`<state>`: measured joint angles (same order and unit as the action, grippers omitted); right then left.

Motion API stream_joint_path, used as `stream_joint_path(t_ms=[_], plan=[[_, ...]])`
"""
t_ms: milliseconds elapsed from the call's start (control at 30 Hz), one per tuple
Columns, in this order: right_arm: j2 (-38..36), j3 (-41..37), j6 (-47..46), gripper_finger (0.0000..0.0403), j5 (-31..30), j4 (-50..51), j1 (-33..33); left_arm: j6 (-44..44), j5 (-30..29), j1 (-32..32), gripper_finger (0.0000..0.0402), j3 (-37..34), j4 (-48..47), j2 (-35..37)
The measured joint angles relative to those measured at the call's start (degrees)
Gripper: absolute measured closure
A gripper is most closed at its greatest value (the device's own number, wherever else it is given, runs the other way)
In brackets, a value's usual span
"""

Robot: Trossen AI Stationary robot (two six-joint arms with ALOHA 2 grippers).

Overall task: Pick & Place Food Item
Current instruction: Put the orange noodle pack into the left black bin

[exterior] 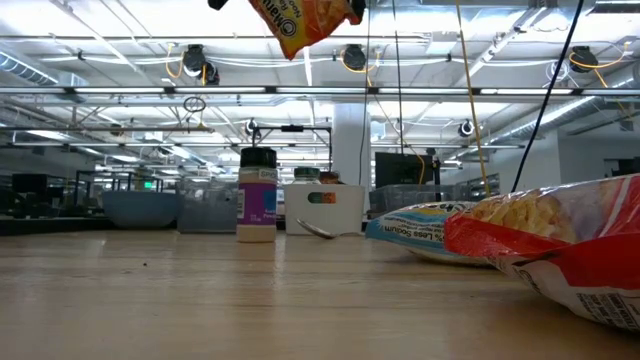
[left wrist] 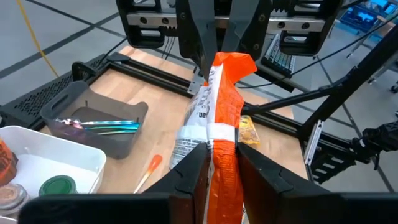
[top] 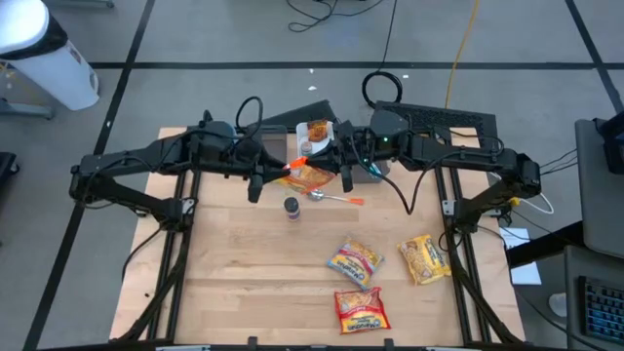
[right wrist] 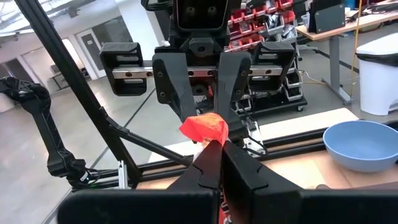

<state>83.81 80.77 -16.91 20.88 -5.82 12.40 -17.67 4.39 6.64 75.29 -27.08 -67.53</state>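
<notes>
Snack bag (top: 310,176) held aloft at the table's far middle by both grippers.
We see the left gripper (left wrist: 222,152) and right gripper (right wrist: 219,148) pinching opposite ends; light, crinkly, slippery, best gripped by its sealed edge.

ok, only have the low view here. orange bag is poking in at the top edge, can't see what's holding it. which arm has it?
Observer: Both. The right pincer is shut on one end of the orange bag; the right wrist view shows that corner pinched.
Operator: and left?
Observer: The left pincer has a finger against each side of the bag's other end, facing the right one.
Operator: what's under it?
Observer: From above, the bag is in the air over the far part of the table, just behind the spoon and the spice jar.
</notes>
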Motion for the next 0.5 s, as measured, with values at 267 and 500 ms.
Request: stream_joint_path(t_ms=[267,500], plan=[[0.0,0.0,0.22,0.0403,0.09,0.0,0.0,-0.26,-1.29,0.19,0.0316,0.0,0.44,0.0],[0.0,0.0,0.22,0.0403,0.15,0.0,0.0,-0.26,-1.49,0.21,0.0343,0.0,1.61,0.0]])
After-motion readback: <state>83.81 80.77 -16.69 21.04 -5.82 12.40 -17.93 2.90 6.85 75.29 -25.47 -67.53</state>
